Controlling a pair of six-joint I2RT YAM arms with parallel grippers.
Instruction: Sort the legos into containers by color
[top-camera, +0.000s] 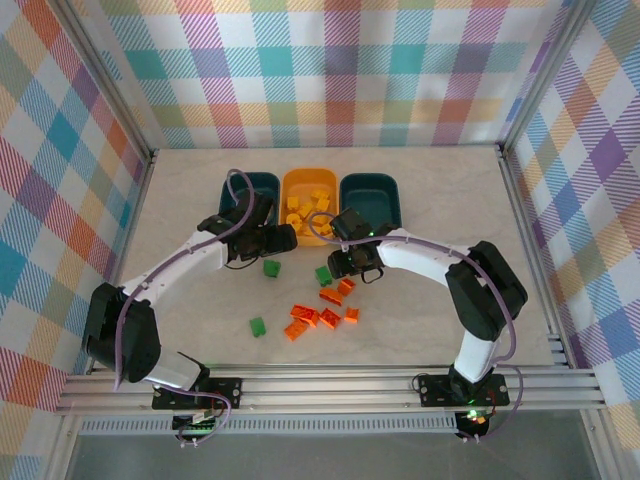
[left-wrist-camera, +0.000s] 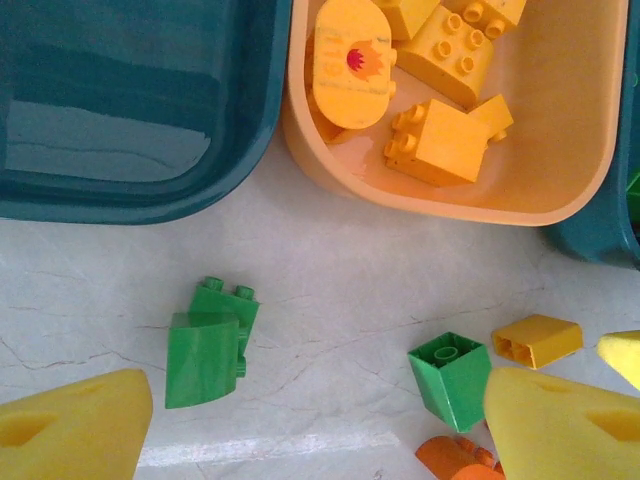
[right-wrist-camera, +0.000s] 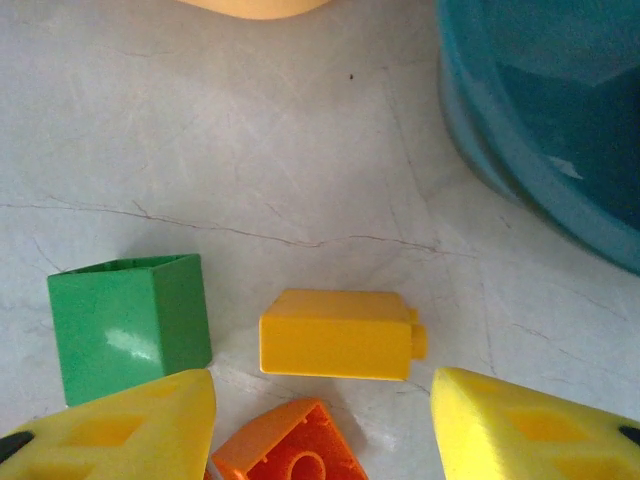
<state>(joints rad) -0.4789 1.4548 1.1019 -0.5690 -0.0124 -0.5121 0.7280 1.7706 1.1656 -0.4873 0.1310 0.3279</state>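
While left hand (left-wrist-camera: 320, 400) and right hand (right-wrist-camera: 322, 385) gape empty, one yellow brick (left-wrist-camera: 350, 62) bears a red, perhaps flame, print.

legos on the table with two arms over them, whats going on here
Bricks are being sorted by colour. The yellow-orange tub holds several yellow bricks. The right tool is open, with a yellow brick lying on the table between its jaws, not gripped. The left tool is open beside a green brick. Orange-red bricks lie loose on the table.
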